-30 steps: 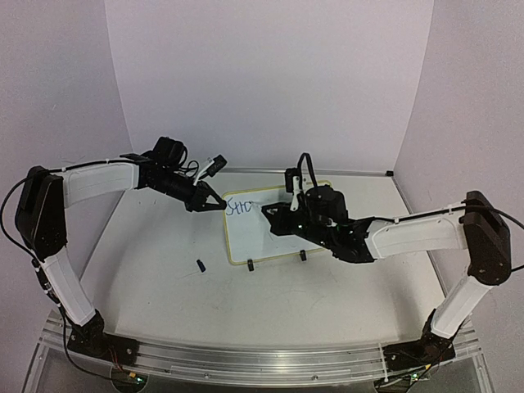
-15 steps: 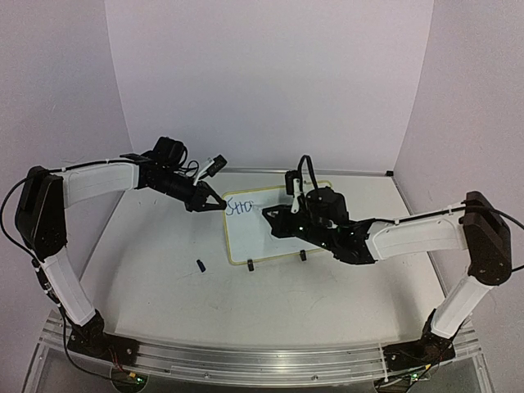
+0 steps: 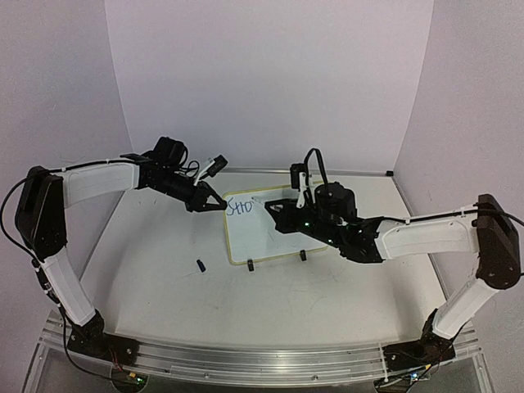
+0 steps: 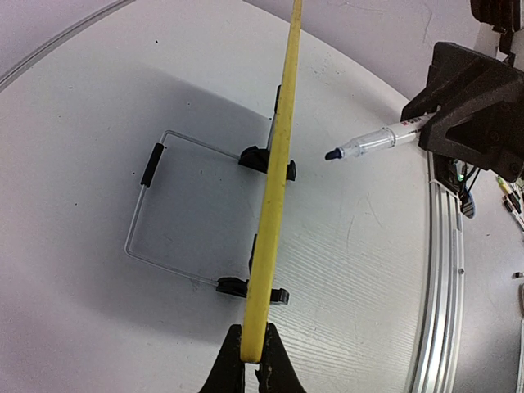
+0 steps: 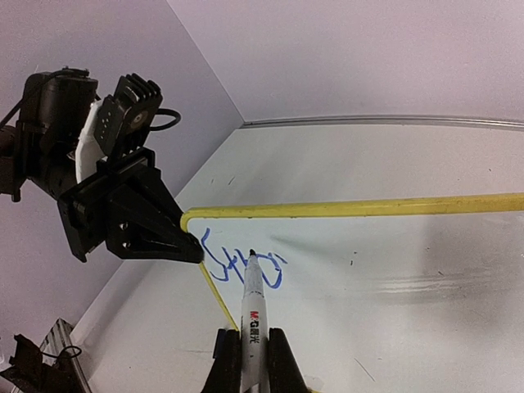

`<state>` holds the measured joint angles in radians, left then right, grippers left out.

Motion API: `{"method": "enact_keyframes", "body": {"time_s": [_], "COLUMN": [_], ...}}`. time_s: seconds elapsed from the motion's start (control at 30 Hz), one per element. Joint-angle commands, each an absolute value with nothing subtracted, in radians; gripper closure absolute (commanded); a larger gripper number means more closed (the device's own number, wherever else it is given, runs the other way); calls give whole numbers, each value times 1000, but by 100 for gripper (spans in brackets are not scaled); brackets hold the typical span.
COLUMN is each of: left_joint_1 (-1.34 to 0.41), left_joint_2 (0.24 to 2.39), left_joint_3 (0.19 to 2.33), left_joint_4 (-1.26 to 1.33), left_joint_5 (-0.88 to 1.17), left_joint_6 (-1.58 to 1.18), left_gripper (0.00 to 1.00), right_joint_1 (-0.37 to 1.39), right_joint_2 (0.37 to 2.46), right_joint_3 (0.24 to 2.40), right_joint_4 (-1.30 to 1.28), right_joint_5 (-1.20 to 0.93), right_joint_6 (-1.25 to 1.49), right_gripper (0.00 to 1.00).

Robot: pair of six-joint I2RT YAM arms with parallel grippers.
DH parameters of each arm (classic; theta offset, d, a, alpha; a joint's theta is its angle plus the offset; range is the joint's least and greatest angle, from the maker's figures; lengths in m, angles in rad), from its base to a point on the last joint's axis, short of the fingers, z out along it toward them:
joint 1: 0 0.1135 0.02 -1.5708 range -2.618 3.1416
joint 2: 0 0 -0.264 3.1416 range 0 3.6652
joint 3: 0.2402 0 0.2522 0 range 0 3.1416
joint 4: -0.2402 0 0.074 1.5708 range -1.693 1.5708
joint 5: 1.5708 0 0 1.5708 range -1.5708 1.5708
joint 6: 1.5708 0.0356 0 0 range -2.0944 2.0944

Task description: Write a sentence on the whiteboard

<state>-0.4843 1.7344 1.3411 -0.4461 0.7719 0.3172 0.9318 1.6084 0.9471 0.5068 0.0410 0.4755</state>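
- Lilac walls closed round a white table [image 3: 164, 278].
- On the left, the left gripper [image 4: 251, 358] was pinched on the yellow corner of the whiteboard [image 3: 258, 237], which stood propped mid-table on its black feet.
- Further right, the right gripper [image 5: 250, 352] was clamped on a marker [image 5: 252, 307], its tip just off the board beside a blue scrawl [image 5: 237, 266].
- I reckoned a hard press could tip the board backward or slip it from that thin pinch, smearing the stroke.
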Motion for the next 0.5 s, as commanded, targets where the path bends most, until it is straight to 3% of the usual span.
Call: {"method": "enact_keyframes", "body": {"time_s": [0.0,0.47], "left_joint_1": [-500,-502], "left_joint_2": [1727,1726], "left_joint_3": [1358,1358], "left_joint_4": [-499,-501], "left_joint_5": [706,703], "left_joint_6": [355,356], "left_gripper": [100,100], "right_joint_1": [929,929], "right_joint_2": [1638,1667], "right_joint_3": [989,1005], "right_joint_4": [523,521], "right_joint_5": [52,86], "right_joint_6": [466,472], "right_gripper": [100,100]}}
